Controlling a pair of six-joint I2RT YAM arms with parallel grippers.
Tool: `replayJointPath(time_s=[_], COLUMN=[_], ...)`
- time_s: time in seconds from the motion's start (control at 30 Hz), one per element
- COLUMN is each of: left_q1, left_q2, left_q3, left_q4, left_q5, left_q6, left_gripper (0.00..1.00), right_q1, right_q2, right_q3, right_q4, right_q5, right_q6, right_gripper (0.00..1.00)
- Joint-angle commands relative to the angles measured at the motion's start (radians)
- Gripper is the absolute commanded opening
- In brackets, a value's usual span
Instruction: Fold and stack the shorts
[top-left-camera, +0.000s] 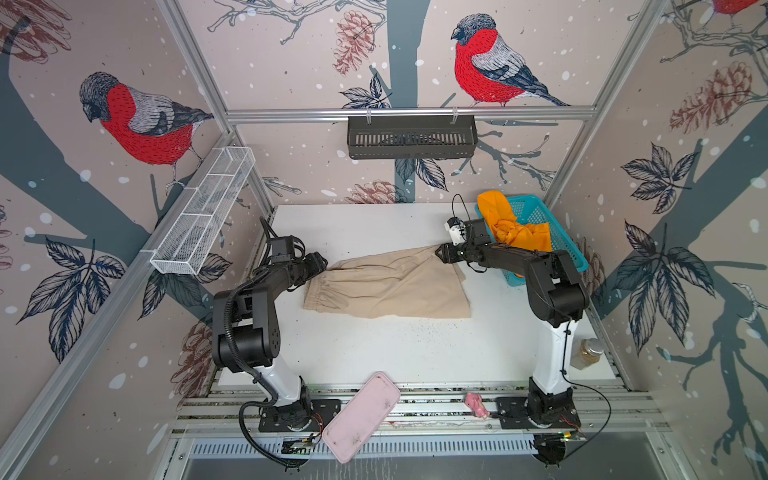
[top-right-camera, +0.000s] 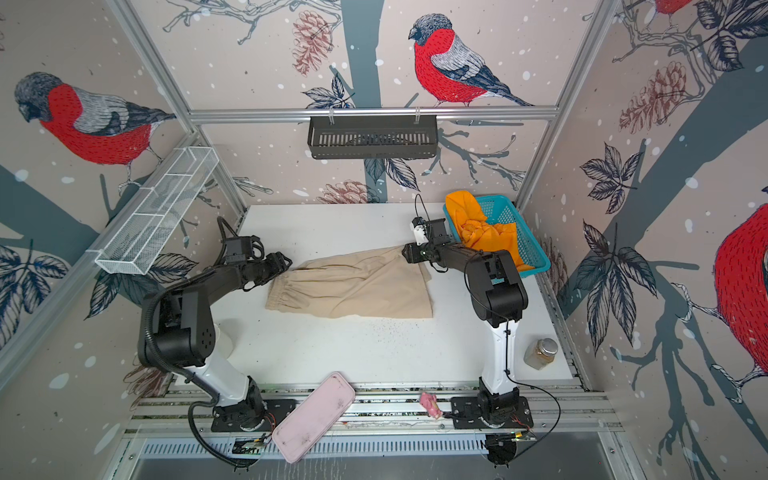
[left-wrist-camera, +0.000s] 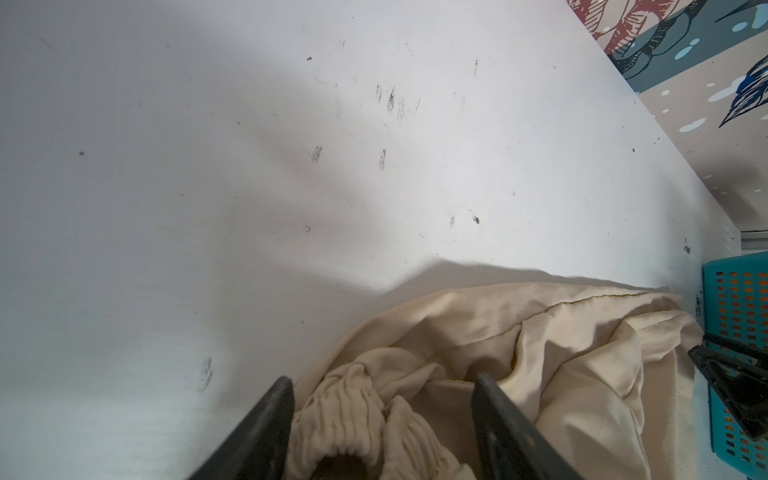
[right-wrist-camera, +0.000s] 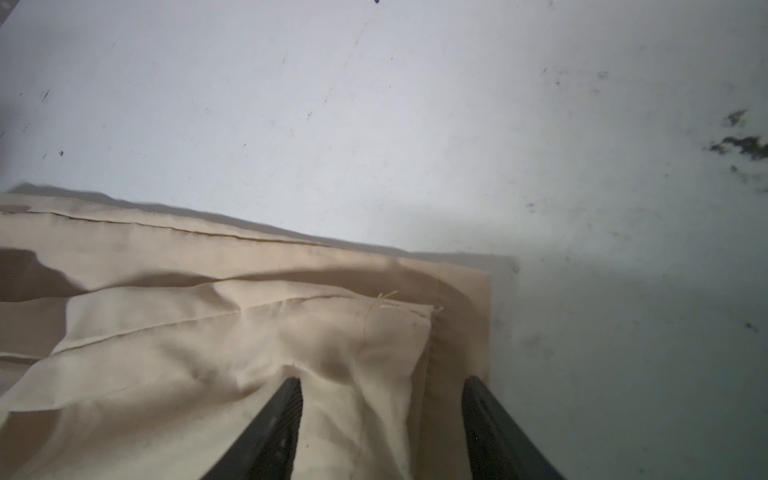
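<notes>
So the beige shorts (top-left-camera: 386, 286) (top-right-camera: 349, 286) are lying across the middle of the white surface (top-left-camera: 374, 353). The gathered elastic waistband is pointing at the left edge and the leg hems at the right edge. The far hem corner is running up to a point right at the right end effector (top-left-camera: 441, 251) (top-right-camera: 406, 251).

In the right wrist view the beige cloth (right-wrist-camera: 208, 332) is sitting in two layers, the top corner stopping just short of the bottom one. It's looking like thin, soft, matte woven stuff, with straight stitched seams and a couple of loose threads at that corner. The waistband is all ruched and puckering, bunching up in fat little ridges in the left wrist view (left-wrist-camera: 353, 415).

The left end effector (top-left-camera: 322, 264) (left-wrist-camera: 380, 380) is sitting at the waistband's far corner with its black fingers (left-wrist-camera: 270, 415) standing apart and the bunched elastic between them. I can't tell if they're actually pressing on it. The right end effector (right-wrist-camera: 382, 380) is also spread apart over the hem corner, with the cloth lying loose between its fingers (right-wrist-camera: 490, 415) and nothing pinching it.

The orange shorts (top-left-camera: 511, 232) (top-right-camera: 482, 232) are crumpling in a bright heap inside the teal basket (top-left-camera: 536, 212) (top-right-camera: 503, 208) at the far right corner, one end flopping over its far rim. The basket is rigid plastic mesh, rectangular, full of little grid holes.

The surface itself is smooth and scuffed, with dark specks scattering along the beige pair's near edge.
</notes>
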Motion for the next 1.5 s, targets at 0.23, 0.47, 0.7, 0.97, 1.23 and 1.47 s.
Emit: replayJointPath(time_s=[0.23,0.47,0.7,0.97,1.23,1.47], left_q1=[0.000,0.000,0.000,0.000,0.000,0.000], left_q2=[-0.002,0.013,-0.013,-0.125,-0.115,-0.065], left_q3=[0.001,0.034,0.038,0.071,-0.035,-0.094], left_q4=[0.027,0.025,0.001,-0.130,0.013,0.125], left_q5=[0.008,0.037,0.061,-0.075,0.025,0.092], left_q6=[0.000,0.000,-0.015,-0.029,-0.021,-0.009], left_gripper=[0.63,0.42,0.00,0.00,0.43,0.47], right_q1=[0.009,0.003,-0.002,0.029,0.049,0.070], right_q2=[0.075,0.022,-0.065,-0.197,-0.206,-0.197], right_q3=[0.040,0.011,-0.027,-0.050,-0.070,-0.055], right_q4=[0.036,0.068,0.064,-0.029,-0.003,-0.003], right_q5=[-0.117,-0.118,-0.087,0.045,0.031,0.026], right_q6=[0.004,0.030,0.048,0.090,0.094,0.083], right_gripper=[0.33,0.02,0.01,0.01,0.01,0.01])
